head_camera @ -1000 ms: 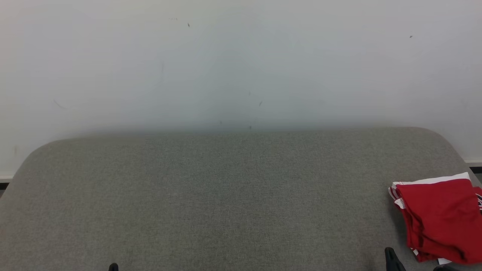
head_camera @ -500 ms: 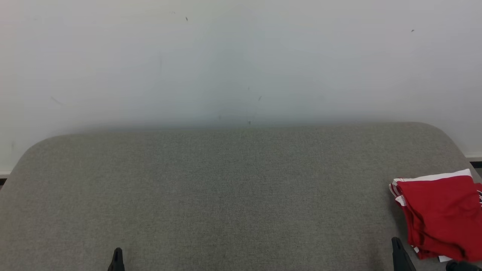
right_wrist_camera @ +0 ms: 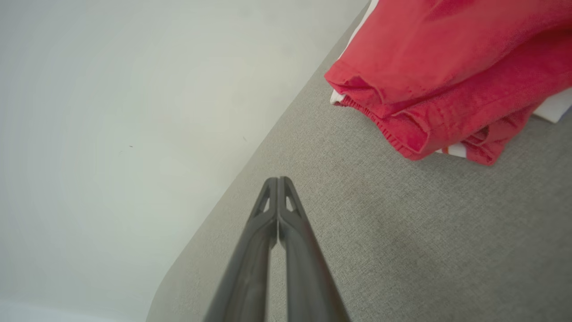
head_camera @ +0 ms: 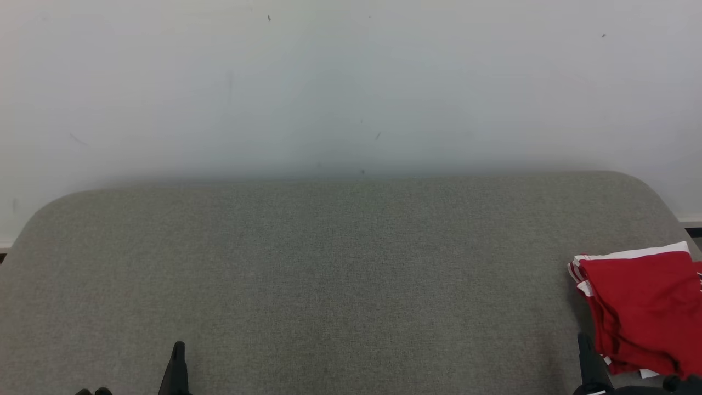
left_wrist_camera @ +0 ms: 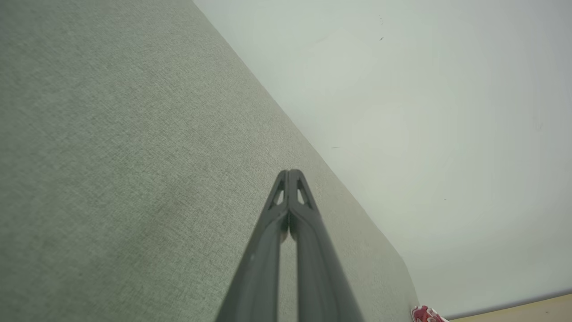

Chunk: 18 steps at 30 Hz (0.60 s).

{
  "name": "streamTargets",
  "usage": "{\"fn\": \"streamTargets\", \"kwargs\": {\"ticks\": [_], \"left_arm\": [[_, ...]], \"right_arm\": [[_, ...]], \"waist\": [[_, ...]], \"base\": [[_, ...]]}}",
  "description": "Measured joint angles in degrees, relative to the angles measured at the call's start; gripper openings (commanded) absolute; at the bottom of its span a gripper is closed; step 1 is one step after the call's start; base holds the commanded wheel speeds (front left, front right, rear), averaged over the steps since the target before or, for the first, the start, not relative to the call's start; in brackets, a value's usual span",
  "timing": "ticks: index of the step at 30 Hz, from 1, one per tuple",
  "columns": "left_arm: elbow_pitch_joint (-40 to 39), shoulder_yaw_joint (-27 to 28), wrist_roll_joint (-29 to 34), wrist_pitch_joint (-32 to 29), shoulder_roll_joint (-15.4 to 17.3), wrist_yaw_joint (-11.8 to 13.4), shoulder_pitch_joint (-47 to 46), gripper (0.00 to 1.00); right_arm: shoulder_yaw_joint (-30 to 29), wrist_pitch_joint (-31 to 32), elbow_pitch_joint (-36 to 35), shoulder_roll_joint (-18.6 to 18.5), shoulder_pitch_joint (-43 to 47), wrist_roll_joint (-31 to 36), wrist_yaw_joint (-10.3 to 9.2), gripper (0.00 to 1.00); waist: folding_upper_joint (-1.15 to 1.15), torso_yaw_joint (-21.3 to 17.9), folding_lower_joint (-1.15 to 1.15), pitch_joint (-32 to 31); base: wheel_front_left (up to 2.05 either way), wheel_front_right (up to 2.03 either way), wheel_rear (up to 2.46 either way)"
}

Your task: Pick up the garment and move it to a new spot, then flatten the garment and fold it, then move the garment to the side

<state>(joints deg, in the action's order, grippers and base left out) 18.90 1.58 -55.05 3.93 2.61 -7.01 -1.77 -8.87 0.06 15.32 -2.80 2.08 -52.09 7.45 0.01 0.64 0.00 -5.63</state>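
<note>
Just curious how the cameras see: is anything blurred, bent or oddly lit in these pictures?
Head view: even light, hazy where the white wall meets the grey fabric cushion; right wrist view: the folded red garment is sharp, the dark fingers soft near the lens.

Folded garment (right_wrist_camera: 447, 76) beside end effector (right_wrist_camera: 278, 181) (closed)

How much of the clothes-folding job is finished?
I cannot tell how much: the red garment lies folded in layers at the right edge of the grey padded surface, off to the side. In hand: nothing. The left claw and right claw are both shut and empty, clear of the cloth. Left: I cannot tell that either.
</note>
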Motion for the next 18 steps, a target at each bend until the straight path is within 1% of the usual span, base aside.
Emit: {"fn": "streamTargets", "kwargs": {"ticks": [18], "left_arm": [[1.5,-1.0,-11.7,-2.6,0.0,-0.1,-4.3,0.0]], "right_arm": [[-1.7,2.3,-0.6,0.0,-2.2,-11.9,0.0,0.0]], "waist": [[0.0,-0.2,0.0,1.4]], "base": [[0.0,0.0,0.0]]}}
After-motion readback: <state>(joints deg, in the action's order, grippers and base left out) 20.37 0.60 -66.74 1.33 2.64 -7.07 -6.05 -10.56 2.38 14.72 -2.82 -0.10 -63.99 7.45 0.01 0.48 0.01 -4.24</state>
